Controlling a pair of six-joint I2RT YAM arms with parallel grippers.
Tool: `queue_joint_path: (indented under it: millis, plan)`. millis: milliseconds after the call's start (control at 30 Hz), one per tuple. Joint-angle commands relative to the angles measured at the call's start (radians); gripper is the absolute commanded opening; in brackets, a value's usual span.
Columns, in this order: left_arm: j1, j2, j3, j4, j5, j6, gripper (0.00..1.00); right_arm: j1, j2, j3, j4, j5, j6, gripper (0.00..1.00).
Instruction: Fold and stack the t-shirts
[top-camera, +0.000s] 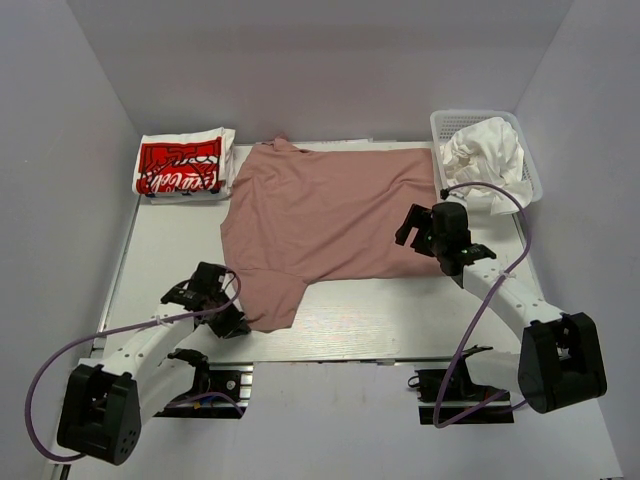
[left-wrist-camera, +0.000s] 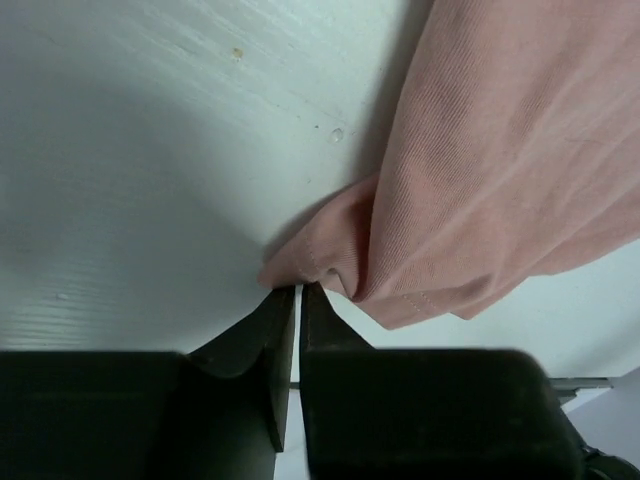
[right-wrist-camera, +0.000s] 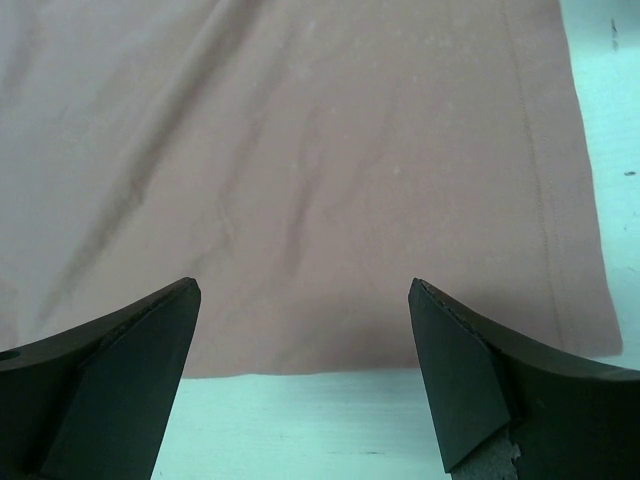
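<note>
The pink t-shirt (top-camera: 330, 210) is limp, light cotton (it sags), best taken at hems. Left gripper (left-wrist-camera: 298, 288) jaws pinch its sleeve edge; right gripper (right-wrist-camera: 305, 290) jaws stand spread.

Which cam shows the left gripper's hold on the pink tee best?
Left wrist: the left gripper is closed on a bunched fold of the pink tee. The top view shows the gripper at the tee's near-left corner, the pinch hidden. The right wrist shows only the tee's hem below the open right gripper.
</note>
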Motion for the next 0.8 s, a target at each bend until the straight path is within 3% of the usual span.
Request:
queue_joint_path:
  millis: [0,200,233,567,767]
  plan:
    - [-0.012,0.019,-0.001,0.020,-0.094,0.025,0.19,-0.005,-0.003,0.023,-0.025,0.034,0.009,0.90]
    - [-0.012,0.102,0.045,0.020,-0.138,0.043,0.34,-0.004,-0.024,0.006,-0.056,0.025,0.009,0.90]
    - [-0.012,0.122,0.045,0.010,-0.139,0.043,0.41,-0.007,-0.030,0.006,-0.056,0.022,0.007,0.90]
    - [-0.022,0.229,0.100,-0.052,-0.169,-0.001,0.46,-0.008,-0.049,-0.011,-0.079,0.034,0.010,0.90]
    - [-0.022,0.409,0.181,-0.061,-0.212,-0.001,0.49,-0.007,-0.046,-0.013,-0.079,0.019,0.004,0.90]
